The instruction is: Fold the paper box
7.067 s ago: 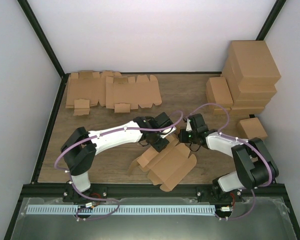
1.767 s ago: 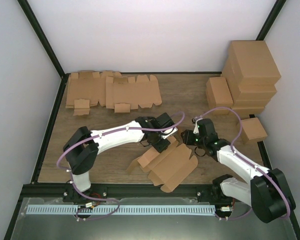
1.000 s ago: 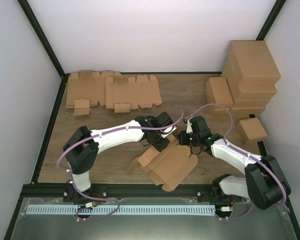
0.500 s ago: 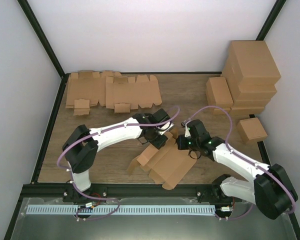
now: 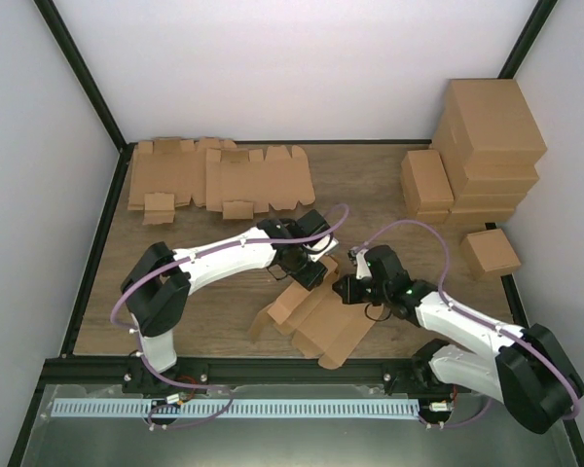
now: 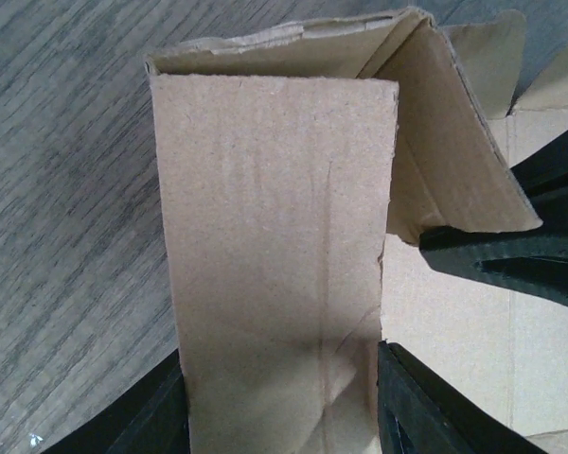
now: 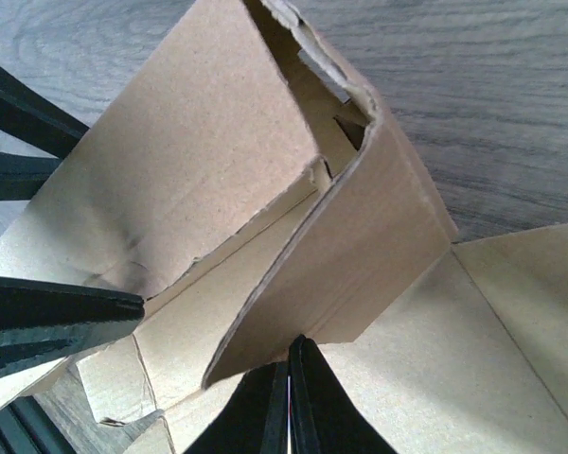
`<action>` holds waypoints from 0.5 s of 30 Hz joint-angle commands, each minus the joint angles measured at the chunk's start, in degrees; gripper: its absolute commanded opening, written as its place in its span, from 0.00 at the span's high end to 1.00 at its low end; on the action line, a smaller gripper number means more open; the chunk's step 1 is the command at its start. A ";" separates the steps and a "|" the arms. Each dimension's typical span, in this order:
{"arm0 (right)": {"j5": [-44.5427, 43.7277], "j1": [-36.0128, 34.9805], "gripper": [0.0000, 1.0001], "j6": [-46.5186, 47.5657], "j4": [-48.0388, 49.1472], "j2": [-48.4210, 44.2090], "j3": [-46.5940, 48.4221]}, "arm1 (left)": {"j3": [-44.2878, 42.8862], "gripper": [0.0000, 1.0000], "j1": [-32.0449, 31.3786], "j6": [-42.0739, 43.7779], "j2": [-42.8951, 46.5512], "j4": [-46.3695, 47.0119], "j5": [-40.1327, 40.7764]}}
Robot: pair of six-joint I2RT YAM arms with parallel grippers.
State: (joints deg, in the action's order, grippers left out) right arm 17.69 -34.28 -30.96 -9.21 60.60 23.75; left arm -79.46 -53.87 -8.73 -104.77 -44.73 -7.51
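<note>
The paper box point(image 5: 323, 319) lies half-folded near the table's front middle, its brown panels partly raised. My left gripper point(image 5: 310, 274) reaches it from the far side. In the left wrist view an upright flap point(image 6: 265, 218) fills the gap between the left gripper's point(image 6: 279, 364) two fingers, which are shut on it. My right gripper point(image 5: 342, 289) is shut with nothing in it. Its joined tips point(image 7: 289, 348) press against the lower edge of a tilted side panel point(image 7: 360, 255). The left fingers point(image 7: 47, 317) show as dark bars at the edge of the right wrist view.
Flat die-cut cardboard sheets point(image 5: 219, 175) lie at the back left. Finished boxes are stacked at the back right point(image 5: 489, 141), with a smaller pile point(image 5: 426, 180) and a single box point(image 5: 491, 253) nearby. Black frame rails border the table.
My right arm has swung left and nearer, bringing its shut tips against the box's side panel. The left gripper keeps its hold on the flap, and the box has shifted slightly.
</note>
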 commanded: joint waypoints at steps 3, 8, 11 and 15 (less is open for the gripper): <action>5.20 -0.96 0.99 -2.28 8.19 0.65 -2.48 | -1.32 0.51 -0.21 1.15 -0.50 -0.52 -4.49; 0.90 -0.96 0.82 -1.73 6.06 -0.20 -1.66 | -0.94 0.51 -0.25 1.61 -0.42 -0.70 -4.47; -3.45 -0.96 0.73 -1.82 1.87 -4.47 -1.52 | -0.96 0.50 -0.25 1.70 -0.89 -1.54 -2.27; -4.81 -0.96 0.58 -1.40 -1.73 -11.88 -1.06 | -0.87 0.50 -0.24 1.96 -0.71 -1.68 -1.42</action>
State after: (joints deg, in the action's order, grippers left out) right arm 16.38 -34.79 -32.62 -7.09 54.85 20.84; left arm -79.50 -53.93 -7.51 -104.79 -45.36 -10.04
